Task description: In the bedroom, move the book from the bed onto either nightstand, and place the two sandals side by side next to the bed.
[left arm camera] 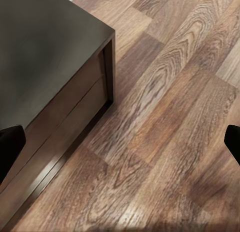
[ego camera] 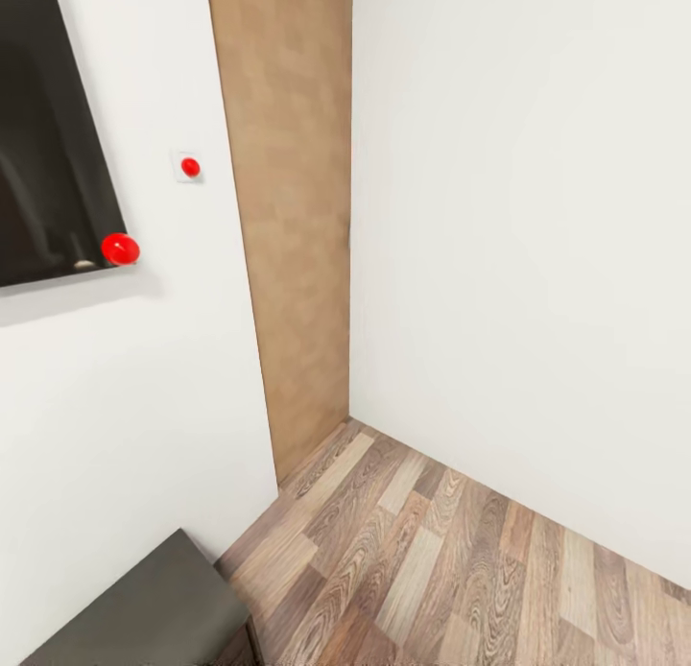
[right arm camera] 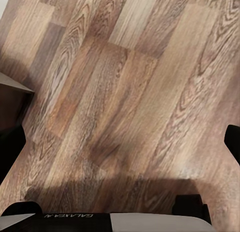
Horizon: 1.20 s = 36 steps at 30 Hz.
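Currently no book, sandal or bed is seen; the left claw [left arm camera: 120, 137] is spread wide and empty over wood-plank floor [left arm camera: 165, 117], a dark cabinet [left arm camera: 45, 56] just beside it; the right claw [right arm camera: 120, 142] is likewise spread; the book, judged light and thin, should be gripped across one edge.

Open wood floor [ego camera: 461, 551] centre to lower right; dark cabinet [ego camera: 144, 613] blocks lower left, walls [ego camera: 518, 244] behind.

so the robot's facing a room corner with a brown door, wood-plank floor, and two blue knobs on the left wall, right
Not quite: the two knobs are red, not blue. The head view shows a larger red knob by the dark panel and a smaller one on a white plate. The corner, brown door and wood-plank floor are right.
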Tool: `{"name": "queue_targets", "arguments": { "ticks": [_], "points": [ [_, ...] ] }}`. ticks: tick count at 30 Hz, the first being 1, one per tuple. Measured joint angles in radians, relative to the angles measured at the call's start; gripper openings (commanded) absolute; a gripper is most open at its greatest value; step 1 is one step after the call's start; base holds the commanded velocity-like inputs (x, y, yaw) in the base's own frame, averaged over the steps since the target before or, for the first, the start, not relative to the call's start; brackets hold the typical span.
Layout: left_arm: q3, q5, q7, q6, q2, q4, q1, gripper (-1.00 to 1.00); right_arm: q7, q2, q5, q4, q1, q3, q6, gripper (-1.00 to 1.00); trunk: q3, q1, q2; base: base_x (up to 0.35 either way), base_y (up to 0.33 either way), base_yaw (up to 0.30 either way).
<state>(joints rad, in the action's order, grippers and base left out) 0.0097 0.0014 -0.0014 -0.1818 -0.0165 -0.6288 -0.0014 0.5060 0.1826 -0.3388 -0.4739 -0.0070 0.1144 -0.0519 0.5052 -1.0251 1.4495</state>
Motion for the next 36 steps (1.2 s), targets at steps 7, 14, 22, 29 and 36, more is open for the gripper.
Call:
{"name": "queue_targets", "arguments": {
  "ticks": [7,14,22,29,36],
  "points": [
    [0.0,0.0,0.0,0.0,0.0,0.0,0.0,1.0,0.0,0.0,0.0,0.0,0.0,0.0,0.0,1.0,0.011,0.0,0.0,0.0,0.0,0.0],
    [0.0,0.0,0.0,0.0,0.0,0.0,0.0,1.0,0.0,0.0,0.0,0.0,0.0,0.0,0.0,1.0,0.022,0.0,0.0,0.0,0.0,0.0],
    [0.0,0.0,0.0,0.0,0.0,0.0,0.0,1.0,0.0,0.0,0.0,0.0,0.0,0.0,0.0,1.0,0.035,0.0,0.0,0.0,0.0,0.0],
    [0.0,0.0,0.0,0.0,0.0,0.0,0.0,1.0,0.0,0.0,0.0,0.0,0.0,0.0,0.0,1.0,0.046,0.0,0.0,0.0,0.0,0.0],
    [0.0,0.0,0.0,0.0,0.0,0.0,0.0,1.0,0.0,0.0,0.0,-0.001,0.0,0.0,0.0,1.0,0.057,0.0,0.0,0.0,0.0,0.0]
  ]
}}
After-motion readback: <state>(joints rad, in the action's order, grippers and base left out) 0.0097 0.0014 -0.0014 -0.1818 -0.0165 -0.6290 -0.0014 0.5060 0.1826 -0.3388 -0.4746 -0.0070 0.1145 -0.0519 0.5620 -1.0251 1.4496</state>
